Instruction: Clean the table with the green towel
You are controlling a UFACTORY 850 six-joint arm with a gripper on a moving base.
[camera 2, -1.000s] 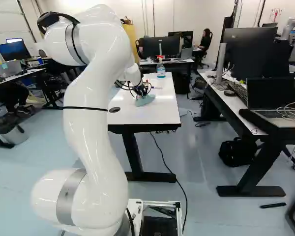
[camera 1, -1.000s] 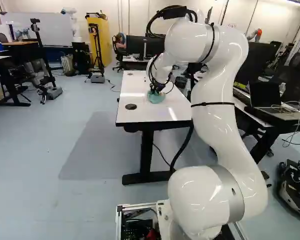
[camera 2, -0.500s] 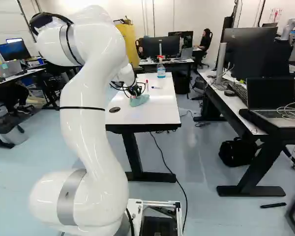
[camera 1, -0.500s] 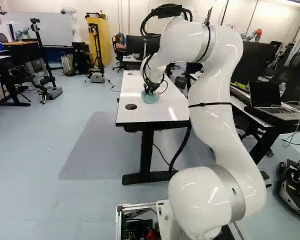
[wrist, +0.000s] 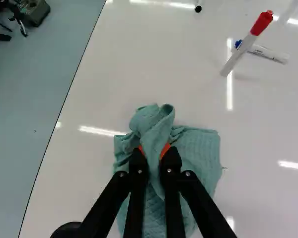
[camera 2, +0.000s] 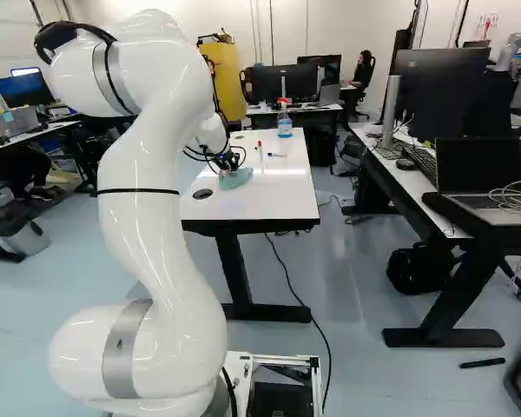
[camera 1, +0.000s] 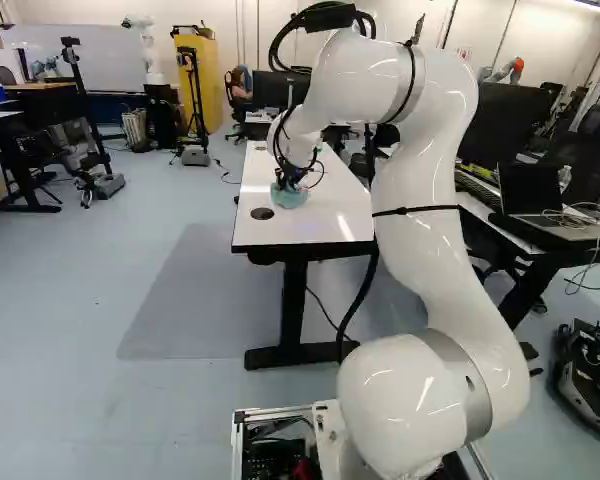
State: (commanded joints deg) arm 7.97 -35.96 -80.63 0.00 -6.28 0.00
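your hand [wrist: 153, 150], nearly closed, pinches the green towel [wrist: 201, 153]; push too far ahead and you might tip the red-capped marker [wrist: 247, 43].

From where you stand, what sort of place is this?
Probably a robotics lab: another robot near a whiteboard, and a monitor and an open laptop on a desk.

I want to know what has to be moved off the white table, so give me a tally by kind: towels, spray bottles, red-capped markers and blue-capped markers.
Green towel: 1
Spray bottle: 1
Red-capped marker: 1
Blue-capped marker: 1
Total: 4
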